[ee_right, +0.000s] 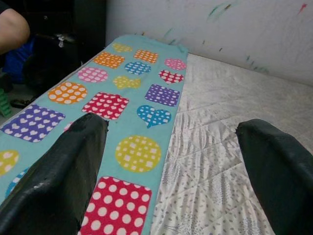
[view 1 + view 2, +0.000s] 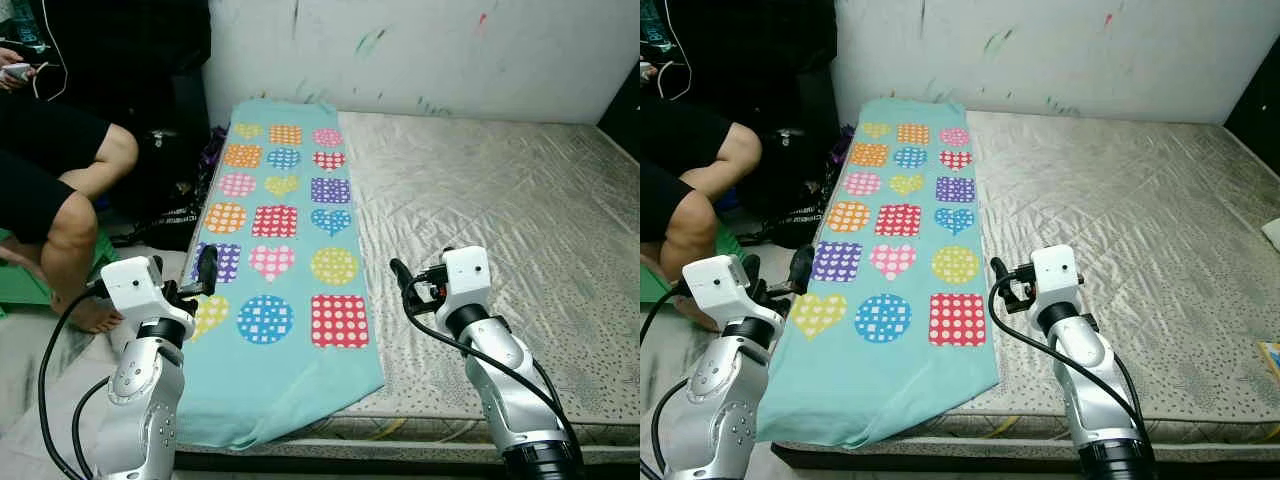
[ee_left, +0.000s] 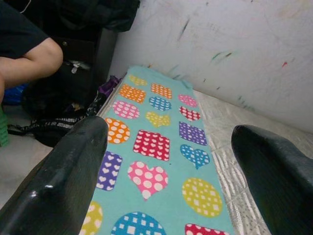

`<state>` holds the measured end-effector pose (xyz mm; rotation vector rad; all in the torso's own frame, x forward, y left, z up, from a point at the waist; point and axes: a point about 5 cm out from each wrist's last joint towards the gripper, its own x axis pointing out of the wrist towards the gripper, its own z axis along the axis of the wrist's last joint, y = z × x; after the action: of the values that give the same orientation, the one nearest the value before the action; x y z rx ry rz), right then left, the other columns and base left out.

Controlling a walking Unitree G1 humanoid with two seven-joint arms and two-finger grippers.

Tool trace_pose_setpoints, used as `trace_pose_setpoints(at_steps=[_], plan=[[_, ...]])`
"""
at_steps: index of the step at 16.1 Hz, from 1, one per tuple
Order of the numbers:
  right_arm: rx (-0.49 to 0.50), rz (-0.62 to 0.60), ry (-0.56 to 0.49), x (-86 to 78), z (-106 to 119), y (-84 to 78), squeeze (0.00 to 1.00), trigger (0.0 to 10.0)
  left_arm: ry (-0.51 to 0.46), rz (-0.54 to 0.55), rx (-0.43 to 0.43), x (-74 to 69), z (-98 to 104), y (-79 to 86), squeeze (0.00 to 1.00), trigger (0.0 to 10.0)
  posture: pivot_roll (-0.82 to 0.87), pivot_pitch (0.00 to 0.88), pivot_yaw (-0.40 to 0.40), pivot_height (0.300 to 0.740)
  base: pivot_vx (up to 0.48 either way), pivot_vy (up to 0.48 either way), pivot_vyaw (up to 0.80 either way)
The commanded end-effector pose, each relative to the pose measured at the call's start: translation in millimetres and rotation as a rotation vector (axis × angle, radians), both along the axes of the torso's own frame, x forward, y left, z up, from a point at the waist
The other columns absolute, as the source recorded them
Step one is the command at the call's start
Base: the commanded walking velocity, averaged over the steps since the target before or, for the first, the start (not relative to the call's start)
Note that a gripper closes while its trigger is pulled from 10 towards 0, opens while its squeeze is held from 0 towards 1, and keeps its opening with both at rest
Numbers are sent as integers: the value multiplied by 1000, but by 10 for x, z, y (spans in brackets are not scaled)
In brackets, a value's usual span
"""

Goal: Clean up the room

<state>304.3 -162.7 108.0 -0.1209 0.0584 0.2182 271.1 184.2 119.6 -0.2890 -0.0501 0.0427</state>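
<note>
You are looking down at a bare mattress (image 2: 500,190) that is lying against a paint-streaked white wall (image 2: 450,50). A turquoise sheet (image 2: 285,260) printed with dotted hearts, circles and squares is stretching along the mattress's left side, from the wall toward you, with its near end drooping over the mattress's front edge.

Your left gripper (image 2: 207,270) is hovering over the sheet's left edge near the front, and its fingers (image 3: 63,181) are standing wide apart in the wrist view with nothing between them. Your right gripper (image 2: 400,272) is hovering just right of the sheet's right edge, above the mattress, beside the red dotted square; its fingers (image 1: 58,181) are also spreading wide and holding nothing. Neither gripper is touching the sheet, as far as you can see.

On your left a person is sitting beside the mattress, with a bare knee (image 2: 75,215) raised and a foot on the floor. A dark bag with straps (image 2: 165,215) is lying on the floor between that person and the mattress.
</note>
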Motion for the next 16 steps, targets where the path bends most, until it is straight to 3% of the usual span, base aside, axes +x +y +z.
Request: trace_pose_setpoints(at_steps=[1, 4, 7, 13, 16], plan=[[-4, -4, -8, 12, 22, -16, 0, 10000, 3, 3, -2, 1, 7, 1, 0, 10000, -76, 17, -46, 740, 0, 0, 0], [-4, -4, -8, 12, 22, -16, 0, 10000, 3, 3, -2, 1, 7, 1, 0, 10000, -76, 17, -46, 740, 0, 0, 0], [-2, 13, 29, -5, -24, 15, 0, 10000, 62, 3, 6, -52, -75, -18, 0, 10000, -73, 23, -57, 740, 0, 0, 0], [-3, 7, 34, -13, -18, -4, 0, 10000, 86, 13, 0, -61, -97, -11, 0, 10000, -82, 25, -48, 740, 0, 0, -800], [2, 18, 29, -37, -5, 8, 0, 10000, 122, 36, 5, -110, -142, 29, 0, 10000, -82, 29, -49, 740, 0, 0, 0]])
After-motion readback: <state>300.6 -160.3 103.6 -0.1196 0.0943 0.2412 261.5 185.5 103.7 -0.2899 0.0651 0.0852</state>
